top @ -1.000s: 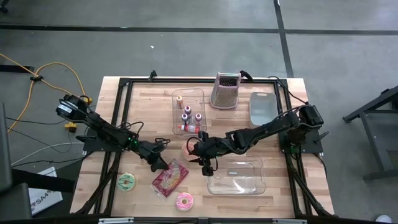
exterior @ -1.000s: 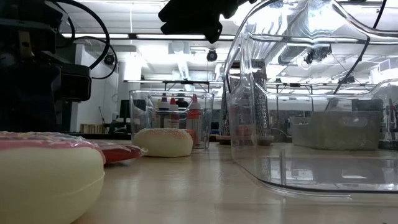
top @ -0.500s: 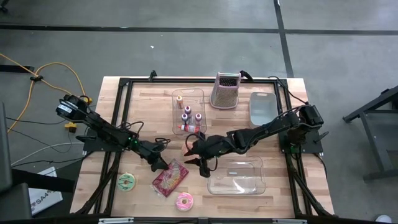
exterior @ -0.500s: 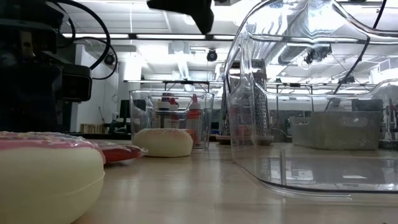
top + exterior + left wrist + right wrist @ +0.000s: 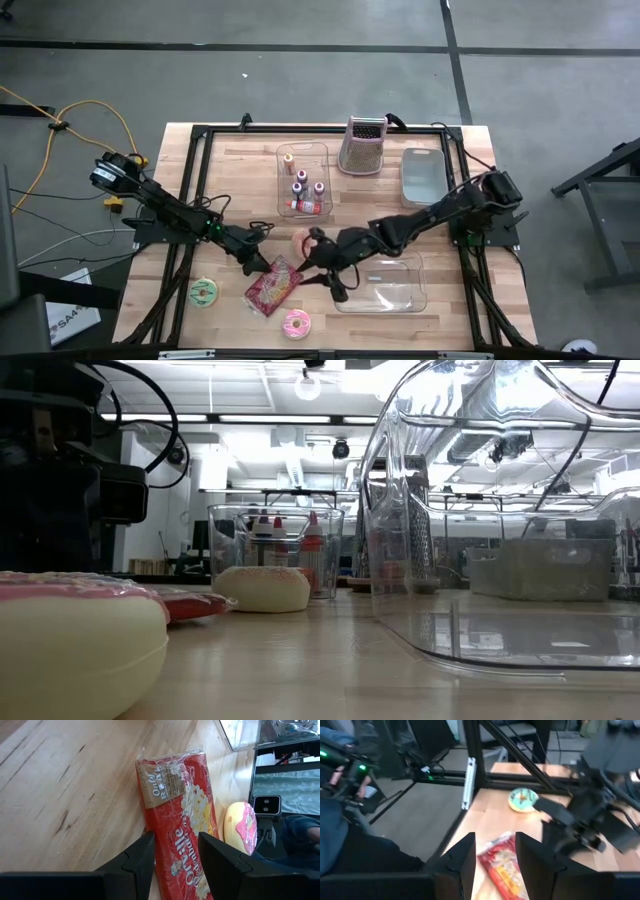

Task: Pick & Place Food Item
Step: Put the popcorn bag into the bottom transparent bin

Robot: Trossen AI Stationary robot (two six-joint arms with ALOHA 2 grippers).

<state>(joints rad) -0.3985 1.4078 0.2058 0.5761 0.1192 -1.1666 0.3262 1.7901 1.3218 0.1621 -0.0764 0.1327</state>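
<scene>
Wooden surface (image 5: 230, 160) carries a red popcorn packet (image 5: 273, 285), which lies flat between a green donut (image 5: 204, 292) and a clear container (image 5: 385, 283), with a pink donut (image 5: 297, 322) near it. Left gripper (image 5: 258, 266) rests just beside the packet, jaws open and empty. Right gripper (image 5: 335, 287) hangs above the container's edge, jaws open and empty.

wood table (image 5: 230, 170); glossy plastic popcorn bag (image 5: 180, 815); clear plastic bin (image 5: 385, 283).

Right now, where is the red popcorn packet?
In the high view, the popcorn packet lies near the table's front edge, between the green donut and the clear tray, with the pink donut just in front.
</scene>
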